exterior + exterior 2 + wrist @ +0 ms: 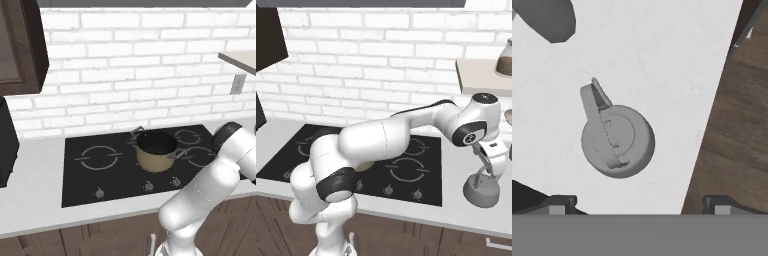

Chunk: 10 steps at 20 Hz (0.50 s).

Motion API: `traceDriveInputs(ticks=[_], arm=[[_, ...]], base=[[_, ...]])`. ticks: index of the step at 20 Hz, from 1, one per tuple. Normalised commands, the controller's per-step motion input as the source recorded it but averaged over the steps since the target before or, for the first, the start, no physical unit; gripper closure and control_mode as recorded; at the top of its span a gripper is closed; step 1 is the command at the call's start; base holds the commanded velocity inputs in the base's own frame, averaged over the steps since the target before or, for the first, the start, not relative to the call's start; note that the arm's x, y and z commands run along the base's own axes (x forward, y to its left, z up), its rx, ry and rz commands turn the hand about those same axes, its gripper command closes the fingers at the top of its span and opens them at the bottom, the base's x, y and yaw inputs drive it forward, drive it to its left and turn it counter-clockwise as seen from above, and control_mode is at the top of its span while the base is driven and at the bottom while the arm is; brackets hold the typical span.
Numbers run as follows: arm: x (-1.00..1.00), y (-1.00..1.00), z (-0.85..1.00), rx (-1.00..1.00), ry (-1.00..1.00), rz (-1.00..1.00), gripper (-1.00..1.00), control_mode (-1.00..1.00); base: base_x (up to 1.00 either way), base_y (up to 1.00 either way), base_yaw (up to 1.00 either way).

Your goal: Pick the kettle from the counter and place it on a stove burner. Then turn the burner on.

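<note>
The small silver-grey kettle (617,142) stands on the pale counter (662,60), seen from above with its wire handle across the lid and its spout toward the upper left. My gripper (639,204) hovers over it, open, with the fingertips wide apart and nothing between them. From the right base view the kettle (482,188) sits on the counter (456,210) to the right of the black cooktop, and my gripper (494,167) hangs just above it and slightly to its right. Stove burner outlines (98,157) (405,170) mark the black glass.
A tan pot (156,150) sits on the cooktop between the burners. Small knobs (148,186) line its front. The counter's front edge and wooden cabinet fronts (732,125) lie close to the kettle. A grey rounded object (549,17) rests farther back. A shelf (481,75) juts out above.
</note>
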Motion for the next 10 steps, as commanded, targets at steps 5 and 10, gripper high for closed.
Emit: traceDriveInputs(ticks=[5, 10], arm=[[0.0, 0.0, -0.33, 0.0, 0.01, 0.0, -1.0, -1.0], [0.03, 0.0, -0.37, 0.0, 0.04, 0.0, -1.0, -1.0]], base=[[0.0, 0.0, 0.0], [0.0, 0.0, 0.0]])
